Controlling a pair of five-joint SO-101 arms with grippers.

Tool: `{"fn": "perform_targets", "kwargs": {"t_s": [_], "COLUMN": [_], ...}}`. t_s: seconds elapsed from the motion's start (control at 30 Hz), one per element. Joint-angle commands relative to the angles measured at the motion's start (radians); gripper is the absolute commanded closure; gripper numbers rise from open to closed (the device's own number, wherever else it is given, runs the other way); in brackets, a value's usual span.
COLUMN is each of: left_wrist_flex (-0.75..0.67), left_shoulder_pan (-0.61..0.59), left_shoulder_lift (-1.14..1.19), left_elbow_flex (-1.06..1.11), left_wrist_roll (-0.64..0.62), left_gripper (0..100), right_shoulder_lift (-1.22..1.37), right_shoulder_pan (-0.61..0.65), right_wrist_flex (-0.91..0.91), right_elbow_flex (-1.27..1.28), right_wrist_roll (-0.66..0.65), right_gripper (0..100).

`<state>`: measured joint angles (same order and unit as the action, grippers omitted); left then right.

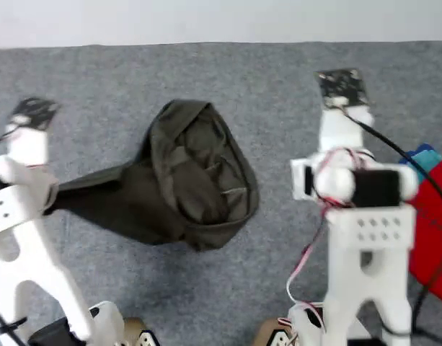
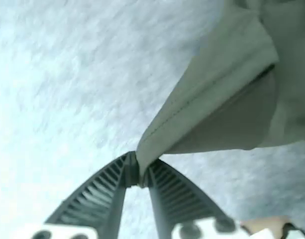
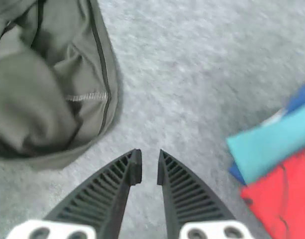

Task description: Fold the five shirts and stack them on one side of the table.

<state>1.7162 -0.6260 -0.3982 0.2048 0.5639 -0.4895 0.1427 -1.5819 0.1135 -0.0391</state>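
Item 1. Dark olive cotton shirt (image 1: 195, 180): I see it crumpled in a rounded heap at the middle of the table, hem and seams turned up. One part is drawn out flat to the left, ending at my left arm (image 1: 22, 216).

Item 2. Left gripper (image 2: 139, 172): the black ribbed jaws are pressed together on a hemmed edge of the olive shirt. The cloth rises from the tips in a taut fold, clear of the table.

Item 3. Right gripper (image 3: 147, 167): I read the jaws as slightly parted, with a narrow gap and nothing between them. They sit over bare table just right of the olive heap and do not touch it.

Item 4. Right arm (image 1: 361, 216): white, upright, between the olive shirt and the coloured cloth at the right edge.

Item 5. Red shirt (image 1: 433, 231): at the right edge of the table, on the near side of the pile.

Item 6. Teal cloth (image 3: 271, 144): just beyond the red shirt and touching it, lying over a blue cloth (image 3: 299, 97). I cannot tell how either one is folded.

Item 7. Grey felt-like table covering (image 1: 206, 72): it lies under everything.
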Motion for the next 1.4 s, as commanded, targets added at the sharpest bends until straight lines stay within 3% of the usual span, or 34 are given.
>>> {"fn": "perform_targets", "kwargs": {"t_s": [0.0, 0.27, 0.5, 0.67, 1.03, 1.37], "left_wrist_flex": [0.009, -0.026, -0.063, -0.063, -0.064, -0.064], "left_shoulder_pan": [-0.127, -0.133, -0.132, -0.135, -0.13, -0.13], "left_shoulder_lift": [-0.029, -0.034, -0.035, -0.035, -0.029, -0.028], "left_elbow_flex": [-0.022, 0.105, 0.153, 0.153, 0.154, 0.154], "left_wrist_roll": [0.061, 0.081, 0.075, 0.075, 0.032, 0.032], "left_gripper": [100, 100, 100, 100, 100, 100], "right_shoulder_lift": [0.119, 0.533, 0.918, 1.139, 1.468, 1.636], "right_shoulder_pan": [0.108, 0.278, 0.381, 0.461, 0.562, 0.622], "right_wrist_flex": [0.094, 0.166, 0.082, 0.065, 0.074, 0.168], "right_elbow_flex": [-0.035, -0.362, -0.752, -1.017, -1.433, -1.567], "right_wrist_roll": [0.032, 0.052, 0.153, 0.172, 0.169, 0.133], "right_gripper": [92.8, 92.1, 78.6, 77.2, 77.1, 77.2]}}
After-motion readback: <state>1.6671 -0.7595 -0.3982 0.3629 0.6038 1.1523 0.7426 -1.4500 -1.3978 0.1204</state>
